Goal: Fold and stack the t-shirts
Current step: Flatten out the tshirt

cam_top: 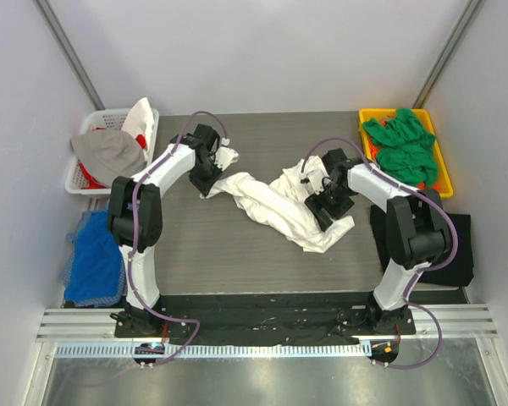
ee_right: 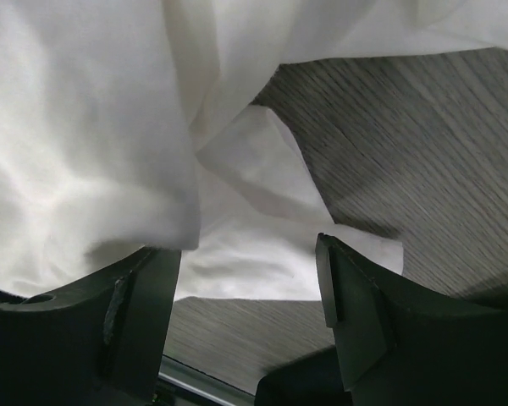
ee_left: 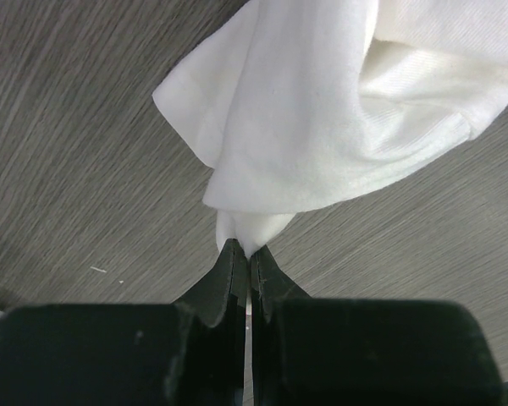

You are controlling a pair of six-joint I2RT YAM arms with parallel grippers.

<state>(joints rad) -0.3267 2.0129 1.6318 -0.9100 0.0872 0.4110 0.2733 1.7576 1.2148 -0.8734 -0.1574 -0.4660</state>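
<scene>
- Nearest the camera, a metal rail [cam_top: 262, 326] carries both arm bases along the near edge of the table [cam_top: 237, 262], whose top is dark grey with a fine wood grain.
- A black shirt [cam_top: 453, 245] lies flat at the table's right edge, just beside the right arm's base. It looks like a finished piece, so the stack probably belongs there.
- A blue cloth [cam_top: 97, 258] lies on the table at its left edge.
- The white shirt [cam_top: 275, 207] lies crumpled and twisted across the middle of the table, between the two arms.
- The left fingers [ee_left: 241, 258] are closed, pinching a small tuck of the white shirt's edge, and the cloth fans out from that pinch.
- The right fingers [cam_top: 322, 211] stand wide apart and grip nothing, with bunched white cloth lying between and under them.
- The step in hand seems to be spreading the white shirt flat before any fold.
- The next move calls for the right fingers to close on one layer at an edge, not a thick bunch. Both arms can then draw apart to pull out the twist.
- Further back on the left, a white basket [cam_top: 83, 188] holds a grey cloth [cam_top: 110, 152] and something red and white.
- Far right, a yellow bin [cam_top: 371, 114] holds the green shirts [cam_top: 402, 144], which are not yet folded.
- Plain pale walls [cam_top: 262, 51] close in the table on three sides.
</scene>
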